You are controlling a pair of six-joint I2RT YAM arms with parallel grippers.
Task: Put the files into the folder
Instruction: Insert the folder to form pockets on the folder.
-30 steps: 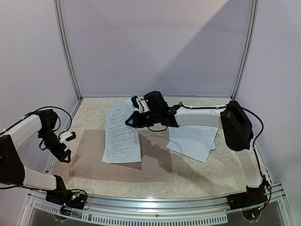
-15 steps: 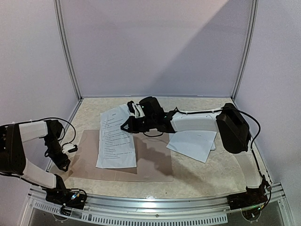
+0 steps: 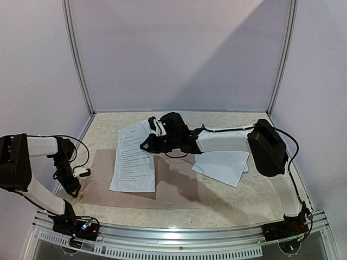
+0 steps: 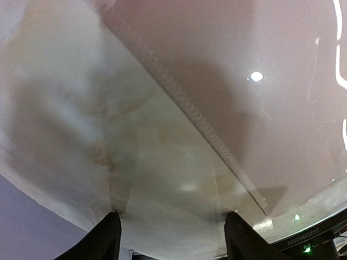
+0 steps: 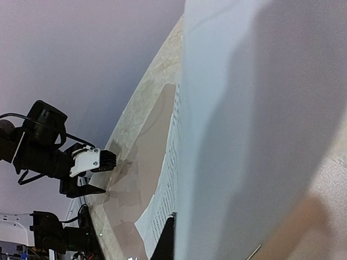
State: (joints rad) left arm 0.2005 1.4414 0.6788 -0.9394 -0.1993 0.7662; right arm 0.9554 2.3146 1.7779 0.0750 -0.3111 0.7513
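Paper sheet (image 3: 133,165): light, floppy, slick, probably buckles if pushed. My right gripper (image 3: 149,143) pinches its right edge; lower half on folder (image 3: 179,190). Left gripper (image 4: 171,219) spread, empty.

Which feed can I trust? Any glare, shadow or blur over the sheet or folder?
Top external: the right arm's shadow lies across the folder beside the sheet. Left wrist: soft focus, bright glare spots on the folder's glossy surface. Right wrist: the sheet fills most of the frame, blurred and grey with shade; the left gripper behind shows sharper.
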